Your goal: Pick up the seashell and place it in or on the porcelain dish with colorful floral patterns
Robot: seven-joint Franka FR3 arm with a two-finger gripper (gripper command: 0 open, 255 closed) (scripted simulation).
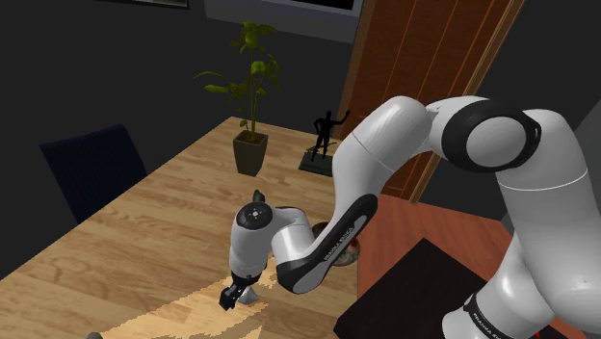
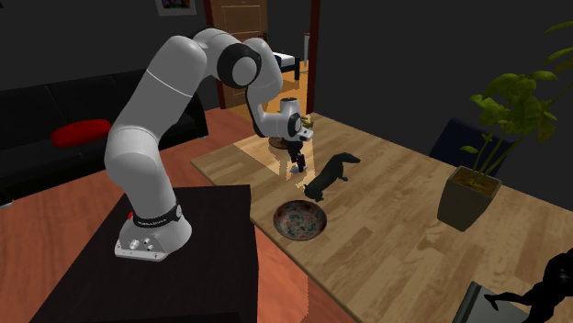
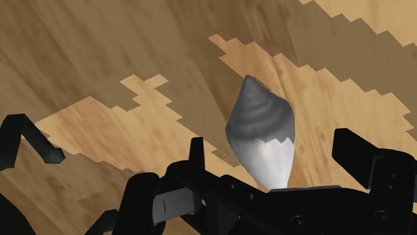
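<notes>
The arm [image 2: 151,119] bent down from its black stand [image 2: 197,248] and brought the hand [image 2: 298,167] low over the wooden counter [image 2: 395,239], toward the end nearest the black sofa [image 2: 55,115] and a little in from the edge that ran along the stand. In the wrist view the hand [image 3: 274,143] was released: its two black fingers [image 3: 354,150] stood apart with bare wood showing inside each of them, and they grasped nothing. The seashell [image 3: 257,117], a pointed grey and white cone, lay on the counter between those fingers without touching either, its tip pointing away from the hand. It lay across the border of a pale, brighter patch of wood.

The dish [image 2: 300,222], a round bowl with a speckled, many-coloured inside, sat empty close to the counter's stand-side edge, apart from the hand. A black dog figurine [image 2: 331,174] stood just beside the hand, between it and the counter's middle, and near the dish.

In the shoulder view the hand [image 1: 234,295] hung just above the counter [image 1: 164,221] near the stand-side edge. A potted plant [image 1: 252,144] and a dark human statuette [image 1: 323,140] stood at the far edge, well apart from the hand. A red cushion [image 2: 81,133] lay on the sofa, and a dark blue chair [image 1: 91,173] stood beside the counter's long side opposite the stand.
</notes>
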